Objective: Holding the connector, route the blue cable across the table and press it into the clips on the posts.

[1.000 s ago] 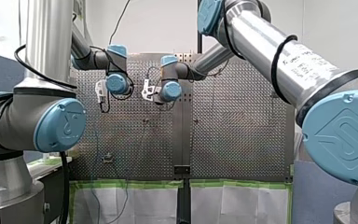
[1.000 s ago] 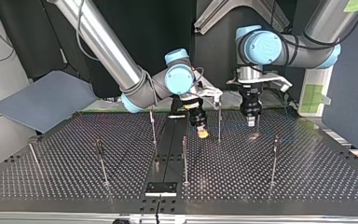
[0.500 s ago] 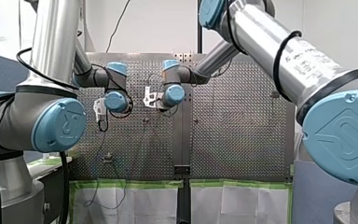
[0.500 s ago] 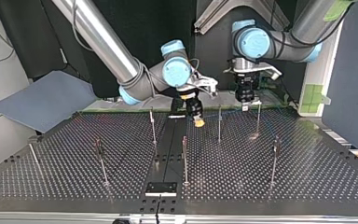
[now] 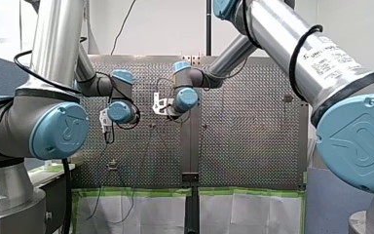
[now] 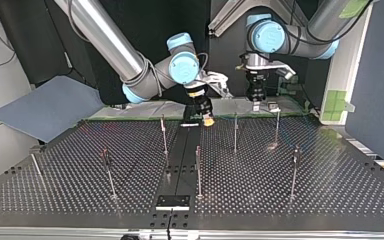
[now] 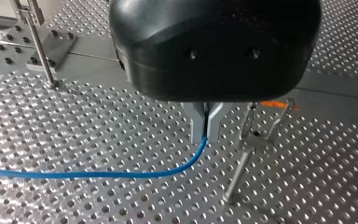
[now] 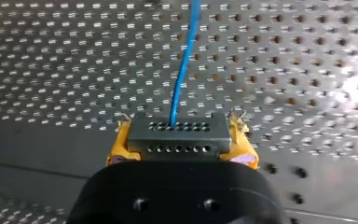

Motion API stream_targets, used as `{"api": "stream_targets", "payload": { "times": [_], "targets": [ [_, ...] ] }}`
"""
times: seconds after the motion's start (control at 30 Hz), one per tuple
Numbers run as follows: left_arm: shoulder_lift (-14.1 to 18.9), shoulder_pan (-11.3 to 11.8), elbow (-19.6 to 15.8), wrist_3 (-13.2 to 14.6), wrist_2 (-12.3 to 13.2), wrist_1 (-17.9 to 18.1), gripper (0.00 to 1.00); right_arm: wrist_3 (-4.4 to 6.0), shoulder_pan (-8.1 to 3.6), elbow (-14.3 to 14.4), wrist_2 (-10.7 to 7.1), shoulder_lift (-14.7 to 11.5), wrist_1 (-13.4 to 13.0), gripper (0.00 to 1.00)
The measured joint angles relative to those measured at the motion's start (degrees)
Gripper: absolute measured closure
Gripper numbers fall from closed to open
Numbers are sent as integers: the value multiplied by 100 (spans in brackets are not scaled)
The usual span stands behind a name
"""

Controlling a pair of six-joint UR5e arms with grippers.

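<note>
Perforated steel table [image 6: 290,200] with thin upright posts [image 6: 198,172] lies under both arms. Your left gripper [image 7: 206,130] has its metal fingers [image 7: 196,123] pinched together on the blue cable [image 7: 121,174]. The cable drops from between them, bends, and runs above the table off to one side. Your right gripper [image 8: 179,142] is clamped by its yellow pads [image 8: 118,147] on the dark connector [image 8: 177,133]. The connector's long side spans the fingers, and the cable leaves its face straight ahead, away from the gripper.
</note>
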Motion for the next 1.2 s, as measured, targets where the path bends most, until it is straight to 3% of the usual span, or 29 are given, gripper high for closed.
{"api": "stream_targets", "payload": {
  "times": [0.23,0.5,0.63,0.9,1.2],
  "targets": [
    [-245,0,73,-19,-16,99,100,-17,1,316,-98,-1,-49,100],
    [-638,10,51,20,-295,97,100,-20,-17,349,-169,-1,-58,100],
    [-706,-7,27,20,-295,144,100,-18,-31,349,-205,-1,-62,100],
    [-721,16,79,-22,-22,343,100,-5,-139,347,-398,-2,-91,100],
    [-727,60,232,-42,59,279,100,55,-295,345,-596,7,-359,100]
  ]
}}
